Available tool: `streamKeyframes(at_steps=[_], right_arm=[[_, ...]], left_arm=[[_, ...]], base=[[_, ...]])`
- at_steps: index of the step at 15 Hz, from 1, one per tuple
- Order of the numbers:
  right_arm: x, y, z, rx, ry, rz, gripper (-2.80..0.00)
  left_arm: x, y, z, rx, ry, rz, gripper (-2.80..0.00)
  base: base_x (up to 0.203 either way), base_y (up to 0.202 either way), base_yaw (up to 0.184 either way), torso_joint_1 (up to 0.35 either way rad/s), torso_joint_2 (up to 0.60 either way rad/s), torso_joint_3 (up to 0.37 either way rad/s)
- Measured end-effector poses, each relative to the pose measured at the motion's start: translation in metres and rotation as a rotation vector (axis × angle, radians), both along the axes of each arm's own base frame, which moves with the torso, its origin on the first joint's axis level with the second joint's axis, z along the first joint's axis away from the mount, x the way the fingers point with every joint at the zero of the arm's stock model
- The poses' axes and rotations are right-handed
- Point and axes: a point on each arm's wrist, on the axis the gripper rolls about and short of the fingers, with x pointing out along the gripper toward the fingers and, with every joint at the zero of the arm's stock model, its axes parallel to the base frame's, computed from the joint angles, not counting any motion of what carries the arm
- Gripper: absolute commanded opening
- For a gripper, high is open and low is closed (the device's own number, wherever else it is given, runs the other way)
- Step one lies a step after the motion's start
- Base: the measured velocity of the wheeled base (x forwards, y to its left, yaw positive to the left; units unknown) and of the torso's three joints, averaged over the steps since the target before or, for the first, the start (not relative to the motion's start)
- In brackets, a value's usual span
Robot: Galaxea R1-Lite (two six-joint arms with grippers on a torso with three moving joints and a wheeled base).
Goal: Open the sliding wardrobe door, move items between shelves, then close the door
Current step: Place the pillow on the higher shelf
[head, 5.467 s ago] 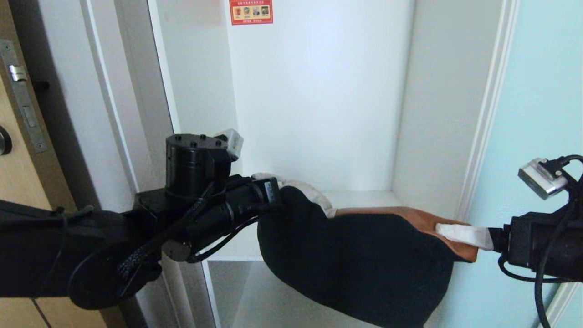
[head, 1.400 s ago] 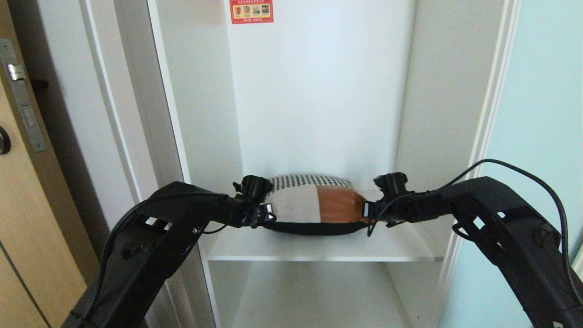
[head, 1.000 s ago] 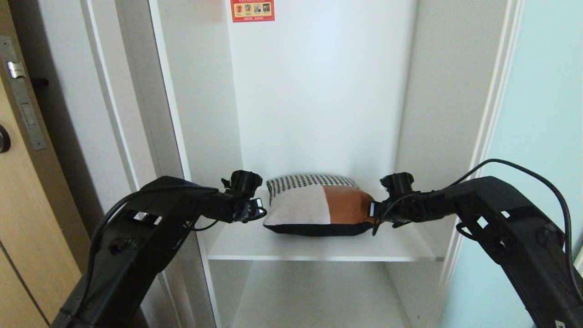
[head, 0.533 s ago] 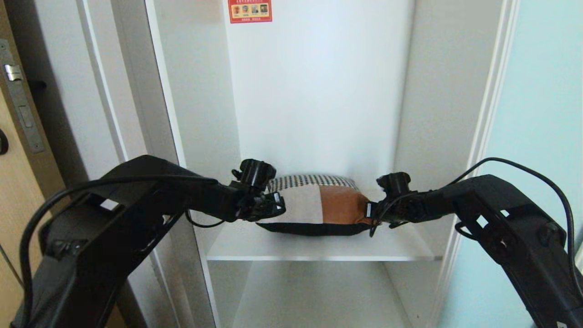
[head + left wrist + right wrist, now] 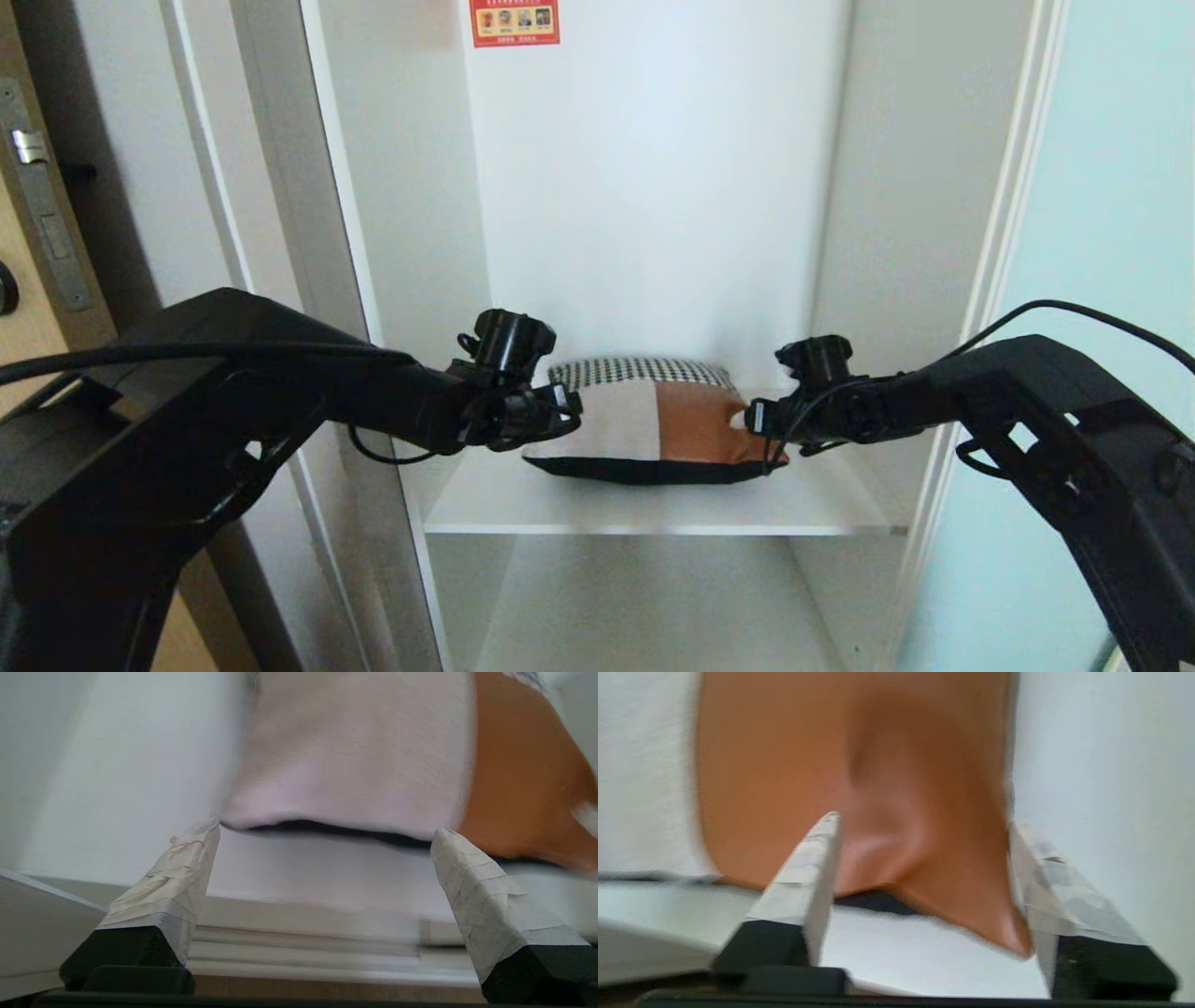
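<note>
A: Status?
B: Wardrobe door (image 5: 1111,233) is slid open. The cushion (image 5: 653,431) lies on the shelf (image 5: 653,509), between my two grippers.
A: Jaws?
B: Left gripper (image 5: 322,868) has its jaws wide open, holding nothing. Right gripper (image 5: 924,858) has its jaws apart around the brown corner, no squeeze.
A: Left to do?
B: I reckon back both arms out, then slide the door shut.
</note>
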Motion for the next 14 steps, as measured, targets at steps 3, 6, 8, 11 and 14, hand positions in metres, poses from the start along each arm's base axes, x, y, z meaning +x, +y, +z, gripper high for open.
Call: streamKeyframes(at_steps=[3, 6, 8, 11, 14], right_arm=[[-0.013, -0.007, 0.009, 0.002, -0.027, -0.015, 0.00], [-0.040, -0.011, 0.028, 0.008, -0.063, -0.013, -2.80], [-0.066, -0.015, 0.050, 0.011, -0.069, -0.007, -2.80], [-0.113, -0.021, 0.090, 0.017, -0.113, 0.002, -2.80], [-0.172, -0.024, 0.130, 0.005, -0.178, 0.029, -2.80]], left_arm=[[-0.011, 0.002, 0.009, -0.001, -0.016, -0.001, 0.00], [-0.022, 0.005, 0.025, -0.009, -0.049, 0.004, 0.00], [-0.032, 0.009, 0.040, -0.005, -0.076, 0.023, 0.00], [-0.047, 0.020, 0.063, 0.046, -0.141, 0.129, 0.00], [-0.074, 0.034, 0.091, 0.086, -0.202, 0.186, 0.00]], base=[[0.000, 0.000, 0.000, 0.000, 0.00, 0.000], [0.000, 0.000, 0.000, 0.000, 0.00, 0.000], [0.000, 0.000, 0.000, 0.000, 0.00, 0.000], [0.000, 0.000, 0.000, 0.000, 0.00, 0.000], [0.000, 0.000, 0.000, 0.000, 0.00, 0.000]])
